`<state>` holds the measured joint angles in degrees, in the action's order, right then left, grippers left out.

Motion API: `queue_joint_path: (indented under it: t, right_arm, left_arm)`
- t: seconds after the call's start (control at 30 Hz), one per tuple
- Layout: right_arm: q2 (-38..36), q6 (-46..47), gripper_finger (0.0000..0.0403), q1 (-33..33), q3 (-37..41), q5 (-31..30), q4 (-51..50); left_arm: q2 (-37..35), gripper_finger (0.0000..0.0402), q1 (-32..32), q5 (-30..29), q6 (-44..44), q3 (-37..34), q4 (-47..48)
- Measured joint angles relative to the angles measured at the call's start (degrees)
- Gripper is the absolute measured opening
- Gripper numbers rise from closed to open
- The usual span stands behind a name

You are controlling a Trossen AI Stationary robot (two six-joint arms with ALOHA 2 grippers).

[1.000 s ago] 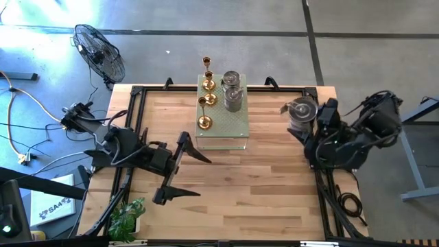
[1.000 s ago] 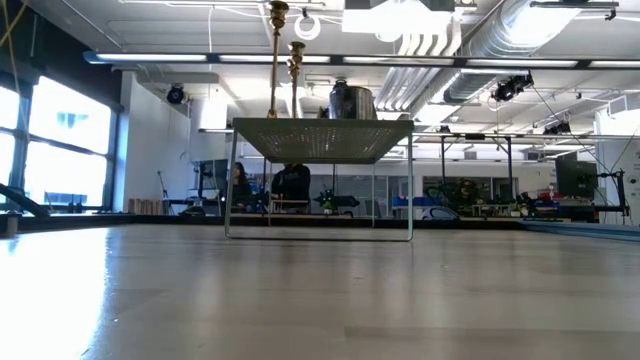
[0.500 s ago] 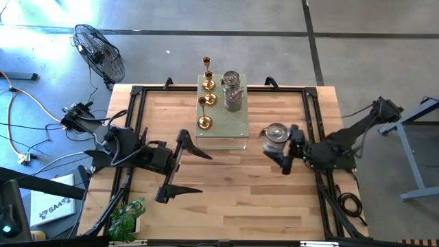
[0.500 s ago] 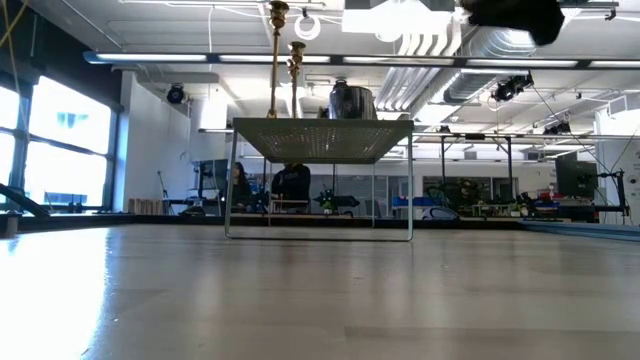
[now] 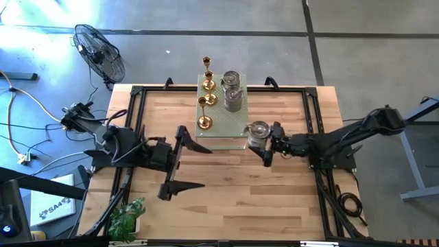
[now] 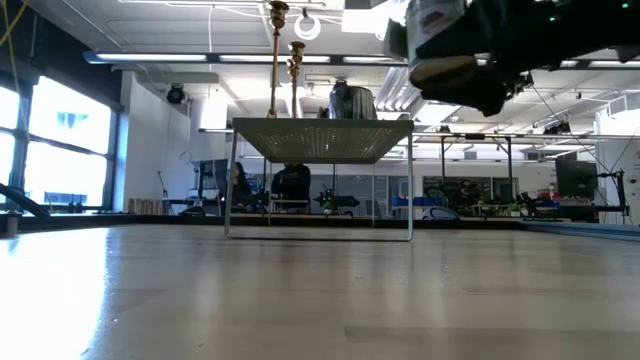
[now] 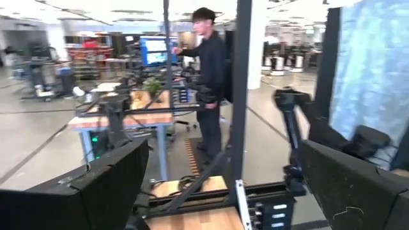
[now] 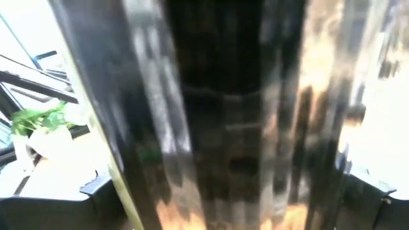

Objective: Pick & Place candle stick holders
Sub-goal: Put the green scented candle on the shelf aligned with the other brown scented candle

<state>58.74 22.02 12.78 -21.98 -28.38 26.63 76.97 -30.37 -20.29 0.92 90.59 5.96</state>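
Wood-plank table (image 5: 226, 178), matt; gold holders (image 5: 204, 122) glossy metal; silver holder (image 5: 258, 132) shiny metal; perforated box (image 5: 233, 123) matt.

A wooden table (image 5: 226, 185) bears a pale green perforated box (image 5: 236, 123).

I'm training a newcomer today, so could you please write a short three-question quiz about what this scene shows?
1. True or false: the right gripper carries a silver holder.
2. How many gold holders stand on the green perforated box?
A. one B. three C. five
3. Fill in: the left gripper is ____ and holds nothing.

Key
1. True: it holds the silver holder at the box's right front corner.
2. B: three gold ones, beside two silver holders.
3. Open: it waits over the table, left of the box.
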Motion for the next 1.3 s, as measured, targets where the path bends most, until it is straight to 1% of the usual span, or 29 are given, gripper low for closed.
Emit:
queue_joint_path:
  t: [0.1, 0.2, 0.3, 0.4, 0.63, 0.77, 0.93, 1.0, 1.13, 1.3]
  right_arm:
    - [4.3, -3.2, 0.0361, -3.3, -0.9, 2.8, 4.7]
    - [8.7, -4.3, 0.0361, -6.9, -1.4, 5.6, 8.5]
    - [13.5, -4.5, 0.0361, -10.0, -2.1, 10.3, 13.1]
    - [17.6, -5.9, 0.0361, -11.3, -3.8, 12.4, 16.8]
    - [25.0, -10.0, 0.0361, -12.0, -8.7, 12.0, 17.5]
    - [27.4, -11.4, 0.0361, -12.8, -10.8, 10.7, 17.8]
    - [27.7, -13.1, 0.0361, -13.3, -11.8, 4.7, 17.0]
    - [27.7, -13.3, 0.0362, -14.0, -11.8, 3.3, 16.9]
    - [27.7, -13.1, 0.0362, -15.5, -11.8, 4.8, 15.6]
    - [27.6, -11.5, 0.0362, -16.7, -11.8, 5.2, 14.2]
  left_arm:
    - [0.0, 0.0392, 0.0, -2.5, -1.1, 0.0, 0.0]
    - [0.0, 0.0392, 0.0, -4.2, -1.4, 0.0, 0.0]
    - [0.0, 0.0392, 0.0, -4.3, -2.0, 0.0, 0.1]
    - [0.0, 0.0392, 0.0, -4.3, -3.0, 0.0, 0.3]
    - [0.0, 0.0392, 0.0, -4.3, -4.7, 0.0, 0.7]
    - [0.0, 0.0392, 0.0, -4.2, -4.9, 0.0, 1.4]
    - [0.0, 0.0392, 0.0, -4.2, -7.6, 0.0, 3.9]
    - [0.0, 0.0392, 0.0, -4.2, -8.4, 0.0, 4.7]
    - [0.0, 0.0392, 0.0, -4.2, -8.7, 0.0, 5.0]
    - [0.0, 0.0392, 0.0, -4.2, -8.7, 0.0, 5.0]
